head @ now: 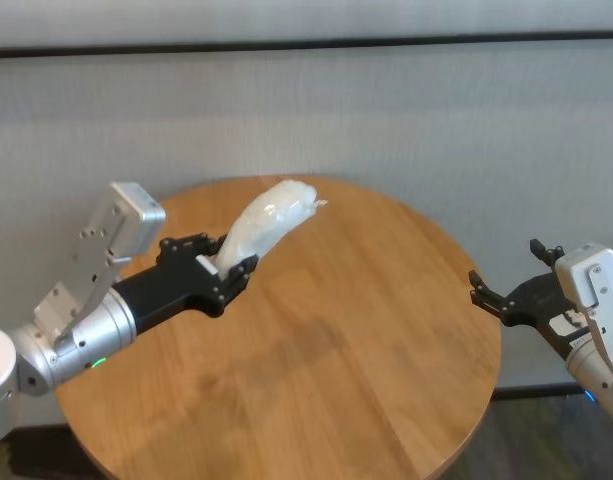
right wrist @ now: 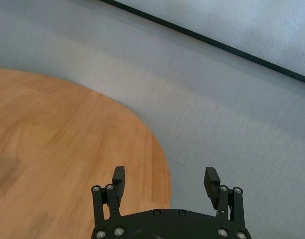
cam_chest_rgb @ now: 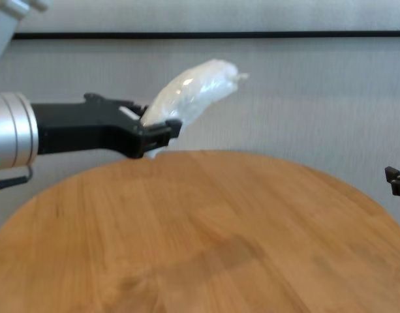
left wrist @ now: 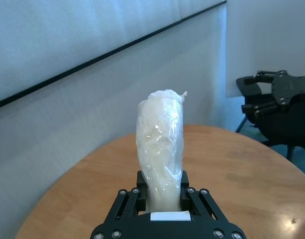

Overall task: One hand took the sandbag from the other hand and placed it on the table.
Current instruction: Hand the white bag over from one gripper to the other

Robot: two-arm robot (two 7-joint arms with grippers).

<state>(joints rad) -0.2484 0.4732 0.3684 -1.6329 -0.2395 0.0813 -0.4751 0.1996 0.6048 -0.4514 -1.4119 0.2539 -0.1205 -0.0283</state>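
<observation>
My left gripper (head: pixel 226 268), the one with the green light, is shut on the lower end of the white sandbag (head: pixel 267 222). It holds the bag above the left part of the round wooden table (head: pixel 386 330). The bag points up and away, its small twisted tip at the far end. In the left wrist view the sandbag (left wrist: pixel 160 144) rises out of the left gripper (left wrist: pixel 162 194). My right gripper (head: pixel 489 296), with a blue light, hangs open beside the table's right edge, empty; the right gripper (right wrist: pixel 165 180) shows its spread fingers over the rim.
A grey wall with a dark horizontal strip (head: pixel 306 45) stands behind the table. The table's right rim (right wrist: pixel 162 164) lies just under my right fingers. The left arm's shadow falls on the wood (cam_chest_rgb: pixel 206 254).
</observation>
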